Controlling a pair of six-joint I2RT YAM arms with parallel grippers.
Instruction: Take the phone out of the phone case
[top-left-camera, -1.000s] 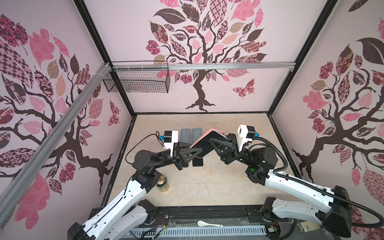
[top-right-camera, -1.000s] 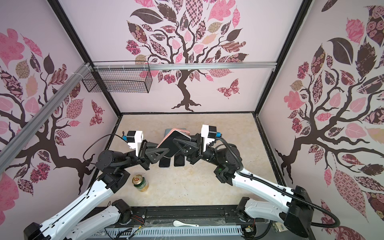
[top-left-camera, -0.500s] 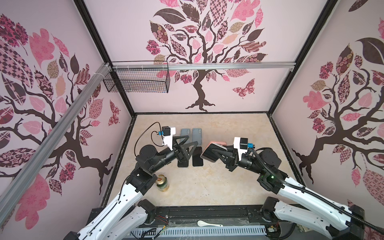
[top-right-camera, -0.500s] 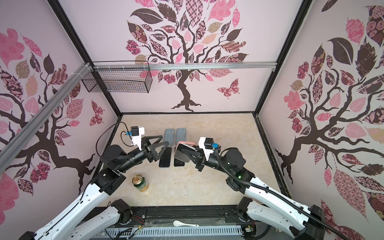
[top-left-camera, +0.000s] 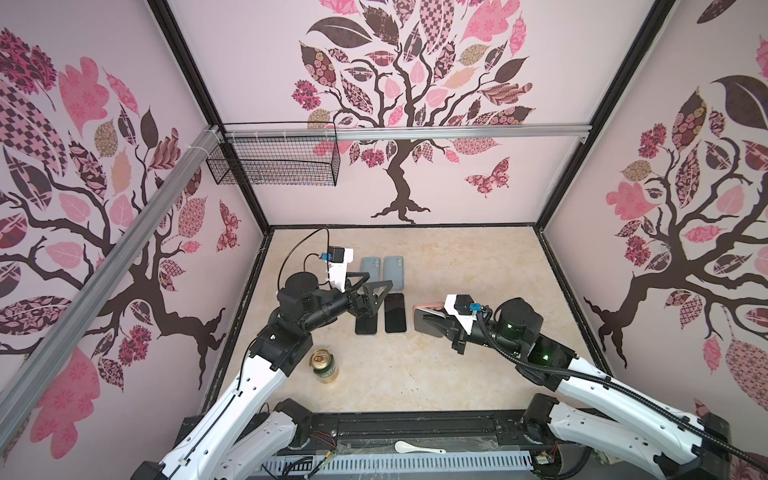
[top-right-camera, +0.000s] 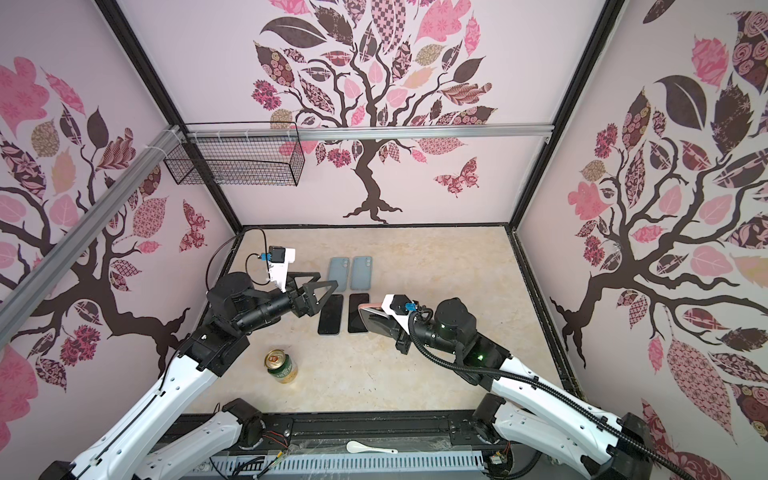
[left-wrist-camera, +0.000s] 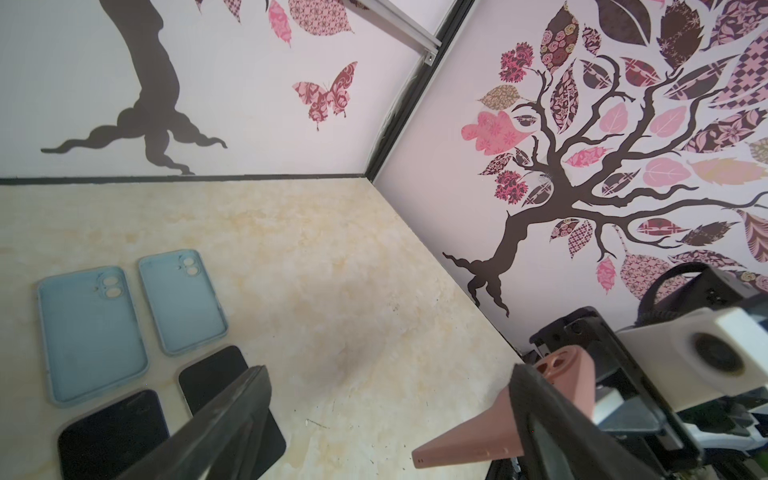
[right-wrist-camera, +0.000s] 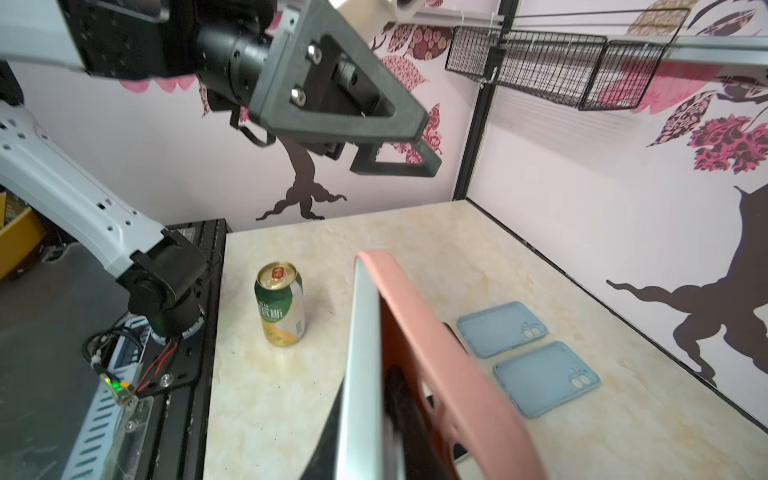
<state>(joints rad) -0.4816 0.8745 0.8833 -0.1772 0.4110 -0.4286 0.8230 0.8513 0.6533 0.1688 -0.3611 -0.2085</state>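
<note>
Our right gripper (top-left-camera: 432, 323) is clamped on the pink phone case (top-left-camera: 428, 307) with the phone (right-wrist-camera: 359, 374) in it, held tilted above the table (top-left-camera: 478, 266) beside two black phones (top-left-camera: 395, 313), while our left gripper (top-left-camera: 380, 279) gapes wide, empty, above them.

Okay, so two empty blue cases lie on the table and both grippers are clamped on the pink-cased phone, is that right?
Not quite: only the right gripper is shut on the pink-cased phone. The left gripper is open and apart from it, as both top views show. The two empty blue cases do lie on the table.
</note>
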